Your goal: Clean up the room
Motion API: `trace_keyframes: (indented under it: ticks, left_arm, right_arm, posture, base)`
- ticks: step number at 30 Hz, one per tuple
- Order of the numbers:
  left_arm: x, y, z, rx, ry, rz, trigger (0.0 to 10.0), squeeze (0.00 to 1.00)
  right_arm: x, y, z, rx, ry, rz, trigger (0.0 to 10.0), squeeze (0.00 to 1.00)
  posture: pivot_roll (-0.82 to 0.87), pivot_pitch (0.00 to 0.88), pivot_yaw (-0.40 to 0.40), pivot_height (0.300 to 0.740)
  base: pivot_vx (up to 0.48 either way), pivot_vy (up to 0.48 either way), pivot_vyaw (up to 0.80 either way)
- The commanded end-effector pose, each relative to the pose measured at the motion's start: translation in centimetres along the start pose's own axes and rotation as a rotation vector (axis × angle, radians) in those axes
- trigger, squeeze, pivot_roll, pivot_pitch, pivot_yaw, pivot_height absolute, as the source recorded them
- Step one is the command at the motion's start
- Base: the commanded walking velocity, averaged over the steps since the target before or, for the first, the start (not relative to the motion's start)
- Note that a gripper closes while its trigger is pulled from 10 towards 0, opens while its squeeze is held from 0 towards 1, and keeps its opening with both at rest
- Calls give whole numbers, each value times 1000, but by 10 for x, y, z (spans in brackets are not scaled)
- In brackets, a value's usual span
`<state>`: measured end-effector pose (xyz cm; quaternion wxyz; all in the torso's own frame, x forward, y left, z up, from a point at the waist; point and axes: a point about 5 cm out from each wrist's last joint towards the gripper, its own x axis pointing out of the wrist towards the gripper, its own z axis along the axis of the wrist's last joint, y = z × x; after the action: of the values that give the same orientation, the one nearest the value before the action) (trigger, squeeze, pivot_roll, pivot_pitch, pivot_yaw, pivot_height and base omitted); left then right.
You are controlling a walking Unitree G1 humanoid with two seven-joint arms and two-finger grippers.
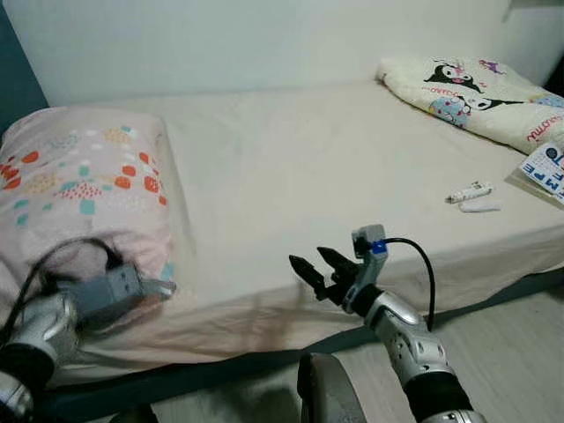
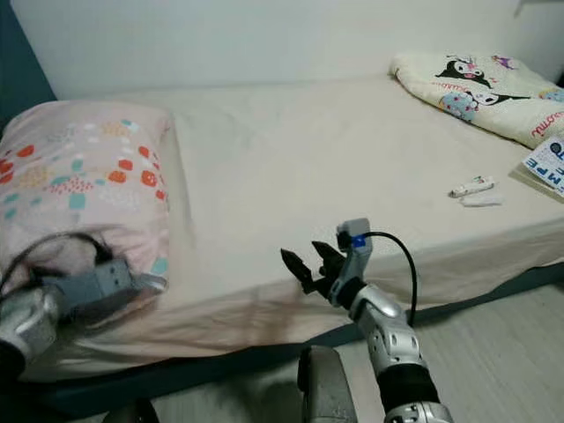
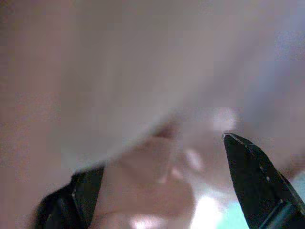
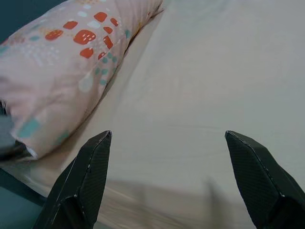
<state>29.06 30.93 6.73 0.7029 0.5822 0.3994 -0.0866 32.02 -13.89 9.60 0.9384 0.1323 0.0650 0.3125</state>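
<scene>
Pillow (image 1: pixel 84 189), pink with red and teal spots, lies at the left end of the bed (image 1: pixel 291 176), its near corner by the mattress edge; the left gripper (image 3: pixel 162 181) is pressed into that corner, its black fingers (image 3: pixel 257 176) spread with pink cloth bunched between them, though whether they pinch it I cannot tell; toward the middle, the right gripper (image 1: pixel 319 264) hovers at the bed's front edge, fingers wide apart and holding nothing; further right, two small white tubes (image 1: pixel 471 196) lie on the sheet; a cartoon-print blanket (image 1: pixel 476 92) is heaped at the far right end, with a printed packet (image 1: pixel 546 169) beside it.
</scene>
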Motion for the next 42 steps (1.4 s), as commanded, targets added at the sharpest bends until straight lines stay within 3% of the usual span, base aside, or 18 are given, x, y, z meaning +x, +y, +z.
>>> trace_keyframes:
  ticks: [1, 5, 10, 12, 14, 17, 18, 19, 27, 31, 33, 35, 36, 37, 38, 40, 41, 42]
  left_arm:
    - [-4, -2, -10, -12, 21, -74, 10000, 0]
    - [-25, 11, -18, -19, 12, -138, 10000, 0]
    - [-53, 59, -14, -27, -34, 13, 10000, 0]
    - [-82, 91, -9, -45, -115, 72, 10000, 0]
    - [-87, 94, -7, -47, -137, 71, 10000, 0]
    - [-106, 92, 7, -34, -320, -32, 10000, 0]
    - [-128, 83, 28, -40, -591, -167, 10000, 0]
    - [-133, 81, 32, -43, -647, -194, 10000, 0]
    - [-168, 66, 46, 7, -837, -298, 10000, 0]
    - [-187, 77, 78, -121, -1133, -191, 10000, 0]
    - [-187, 77, 78, -121, -1133, -191, 10000, 0]
    - [-178, 84, 96, -378, -1258, -144, 10000, 0]
    - [-178, 84, 96, -378, -1258, -144, 10000, 0]
    - [-165, 87, 107, -562, -1279, -94, 10000, 0]
    - [-165, 87, 107, -562, -1279, -94, 10000, 0]
    - [-142, 82, 128, -900, -1321, -9, 10000, 0]
    - [-142, 82, 128, -900, -1321, -9, 10000, 0]
    - [-133, 77, 133, -1039, -1301, 11, 10000, 0]
  right_arm:
    - [-4, -1, -4, 1, 20, 2, 10000, 0]
    - [-4, -3, -4, 3, 29, 2, 10000, 0]
    - [1, 0, -1, 13, 38, 28, 10000, 0]
    - [4, 1, 1, 25, 33, 35, 10000, 0]
    - [5, 1, 2, 25, 31, 33, 10000, 0]
    - [5, 1, 4, 31, 12, 37, 10000, 0]
    - [4, 0, 8, 56, -25, 36, 10000, 0]
    - [4, -1, 9, 62, -34, 35, 10000, 0]
    - [6, -3, 14, 67, -64, 21, 10000, 0]
    - [8, -5, 16, 58, -69, 8, 10000, 0]
    - [8, -5, 16, 58, -69, 8, 10000, 0]
    - [9, -7, 18, 59, -77, -2, 10000, 0]
    - [9, -7, 18, 59, -77, -2, 10000, 0]
    - [9, -8, 18, 59, -80, -7, 10000, 0]
    - [9, -8, 18, 59, -80, -7, 10000, 0]
    - [10, -9, 20, 58, -87, -15, 10000, 0]
    - [10, -9, 20, 58, -87, -15, 10000, 0]
    - [11, -9, 20, 57, -89, -18, 10000, 0]
  posture:
    - [-148, 33, -98, 444]
    - [-135, 28, -107, 444]
    - [-128, 17, -106, 444]
    - [-126, 16, -106, 444]
    - [-125, 16, -107, 444]
    - [-117, 17, -104, 444]
    - [-111, 16, -101, 454]
    - [-111, 16, -101, 459]
    - [-109, 10, -95, 489]
    - [-102, 0, -88, 504]
    - [-102, 0, -88, 504]
    - [-102, 0, -82, 514]
    - [-102, 0, -82, 514]
    - [-99, 0, -79, 519]
    - [-99, 0, -79, 519]
    - [-102, 0, -75, 529]
    - [-102, 0, -75, 529]
    - [-106, 0, -74, 534]
  base:
    - [0, 0, 0]
    - [0, 0, 0]
    - [0, 0, 0]
    - [0, 0, 0]
    - [0, 0, 0]
    - [0, 0, 0]
    - [0, 0, 0]
    - [0, 0, 0]
    - [0, 0, 0]
    - [0, 0, 0]
    - [0, 0, 0]
    - [-480, 0, 0]
    - [-480, 0, 0]
    - [0, 0, 0]
    - [0, 0, 0]
    - [0, 0, 0]
    - [0, 0, 0]
    - [0, 0, 0]
